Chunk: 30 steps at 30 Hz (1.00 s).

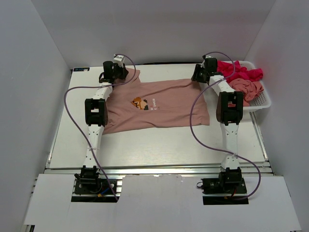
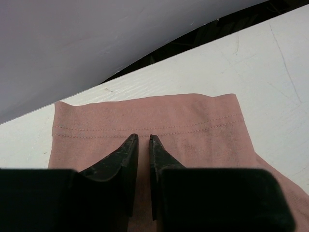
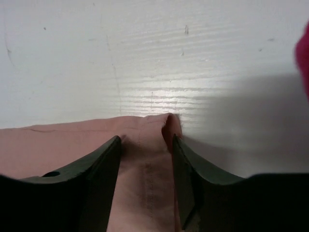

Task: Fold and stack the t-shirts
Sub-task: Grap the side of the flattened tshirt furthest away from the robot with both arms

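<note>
A salmon-pink t-shirt with a small pixel print lies spread flat on the white table. My left gripper is down on the shirt's far-left sleeve. Its jaws stand a narrow gap apart, with flat cloth showing between them. At the shirt's far-right corner, my right gripper straddles the cloth. It is open, and the corner is puckered into a ridge against the right finger. A magenta-red t-shirt and another salmon one lie crumpled in the basket.
The white mesh basket stands at the table's far-right edge, close beside my right arm. White walls enclose the table on the left, back and right. A dark gap runs along the table's back edge just beyond the sleeve.
</note>
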Each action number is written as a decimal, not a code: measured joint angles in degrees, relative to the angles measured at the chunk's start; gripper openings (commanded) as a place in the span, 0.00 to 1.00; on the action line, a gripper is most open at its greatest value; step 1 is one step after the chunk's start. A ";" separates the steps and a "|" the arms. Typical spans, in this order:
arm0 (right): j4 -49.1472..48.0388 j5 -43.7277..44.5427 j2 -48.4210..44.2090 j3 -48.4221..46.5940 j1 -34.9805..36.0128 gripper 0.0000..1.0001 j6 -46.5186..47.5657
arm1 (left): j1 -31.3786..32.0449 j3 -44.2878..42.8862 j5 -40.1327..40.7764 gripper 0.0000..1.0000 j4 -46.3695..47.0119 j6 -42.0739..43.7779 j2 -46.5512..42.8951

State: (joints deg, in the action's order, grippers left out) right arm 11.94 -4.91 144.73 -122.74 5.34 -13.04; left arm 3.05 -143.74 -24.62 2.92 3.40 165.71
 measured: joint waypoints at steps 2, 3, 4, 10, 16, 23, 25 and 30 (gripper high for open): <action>-0.07 -0.87 1.03 -0.22 -0.02 0.44 0.04 | 0.00 -0.09 -0.02 0.23 -0.15 0.20 0.00; -0.04 -1.31 1.42 -0.22 -0.07 0.44 -0.13 | 0.00 -0.24 0.00 0.23 -0.42 0.22 0.00; -0.48 -1.70 1.60 -0.26 -0.13 0.43 -0.22 | -0.02 -0.33 0.00 0.22 -0.61 0.24 0.00; -1.01 -3.06 1.64 -0.15 -0.66 0.00 -0.28 | -0.31 -0.55 0.00 0.06 -1.25 0.39 0.00; -3.82 -3.23 1.64 1.95 -0.70 0.00 -0.76 | -0.35 -0.90 0.44 0.00 -1.92 0.90 0.00; -6.69 -5.62 1.38 3.67 -0.83 0.00 -1.79 | -0.85 -1.29 2.12 0.00 -2.71 2.12 0.00; -6.88 -6.08 1.38 3.72 -0.87 0.00 -1.97 | -1.27 -1.29 2.69 0.22 -2.71 2.69 -0.02; -6.95 -7.10 1.38 3.85 -0.87 0.00 -2.05 | -2.32 -1.29 4.20 0.98 -2.51 4.61 -0.07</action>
State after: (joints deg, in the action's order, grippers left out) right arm 4.99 -12.01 146.10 -118.89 4.47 -15.09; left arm 0.73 -145.03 -20.43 0.40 8.01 165.64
